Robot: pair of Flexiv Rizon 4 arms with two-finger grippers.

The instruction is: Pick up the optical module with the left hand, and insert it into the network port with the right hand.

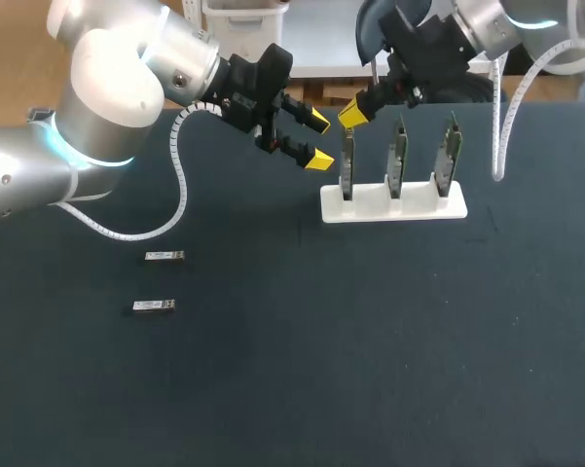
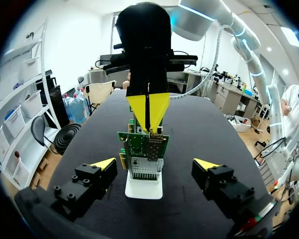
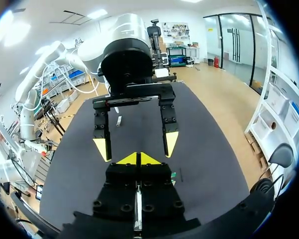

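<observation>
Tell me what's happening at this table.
Two arms are working at a white stand that holds three upright boards. The right gripper, fingers shut, sits just over the top of the board nearest the left arm. No module shows in it. The left gripper hangs open beside that board, holding nothing. Two modules lie untouched on the table, over on the left arm's side.

L tool (image 1: 318,139) spread wide, aimed at R tool (image 1: 353,114) w/ tips pressed together, just beside it.
</observation>
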